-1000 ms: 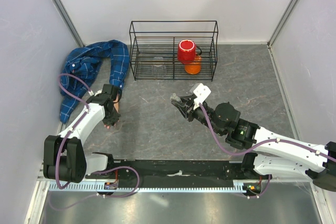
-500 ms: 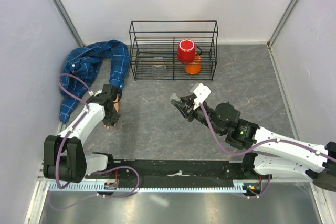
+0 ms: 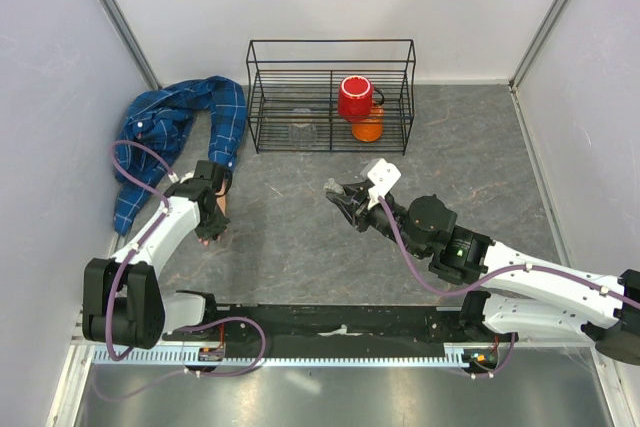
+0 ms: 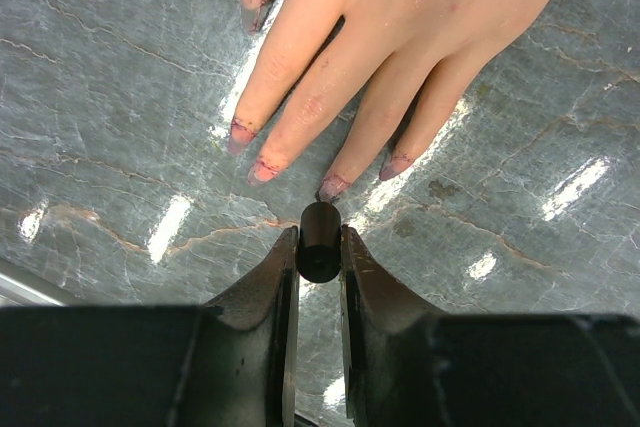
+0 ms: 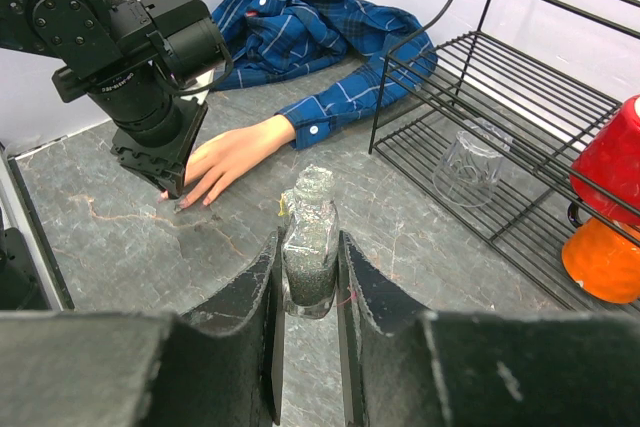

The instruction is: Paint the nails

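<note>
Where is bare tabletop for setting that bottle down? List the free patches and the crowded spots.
Free: the table between the fake hand and the right gripper, in front of the wire rack; also the stretch right of the rack. Crowded: the left side, with the plaid shirt, hand and left gripper; the rack holds a red mug and a glass.

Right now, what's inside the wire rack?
The wire rack holds a clear glass and a red cup sitting over an orange item. The red cup covers much of the orange item, so what it is stays unclear.
</note>
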Controlling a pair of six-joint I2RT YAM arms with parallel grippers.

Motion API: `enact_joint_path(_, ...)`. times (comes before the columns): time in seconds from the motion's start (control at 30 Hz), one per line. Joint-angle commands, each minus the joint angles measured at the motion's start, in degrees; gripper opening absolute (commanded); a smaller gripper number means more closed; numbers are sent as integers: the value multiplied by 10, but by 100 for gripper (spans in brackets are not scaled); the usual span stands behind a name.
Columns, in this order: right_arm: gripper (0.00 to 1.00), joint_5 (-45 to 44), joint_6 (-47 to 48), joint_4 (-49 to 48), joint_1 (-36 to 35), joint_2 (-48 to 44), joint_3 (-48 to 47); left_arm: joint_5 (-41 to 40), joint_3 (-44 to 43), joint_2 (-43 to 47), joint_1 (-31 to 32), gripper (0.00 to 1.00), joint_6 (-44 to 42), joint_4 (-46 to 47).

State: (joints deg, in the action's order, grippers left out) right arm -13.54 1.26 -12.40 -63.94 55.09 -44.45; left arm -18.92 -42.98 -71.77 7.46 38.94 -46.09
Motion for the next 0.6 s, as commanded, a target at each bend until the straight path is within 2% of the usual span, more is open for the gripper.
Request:
enact_joint_path(0.0, 0, 9, -7, -23, 2, 1, -9, -6, -6, 19, -4, 2, -4, 20)
enact_joint_path(0.57, 0, 11, -8, -21, 3, 5, -11, -19, -7, 8, -4, 2, -14, 37)
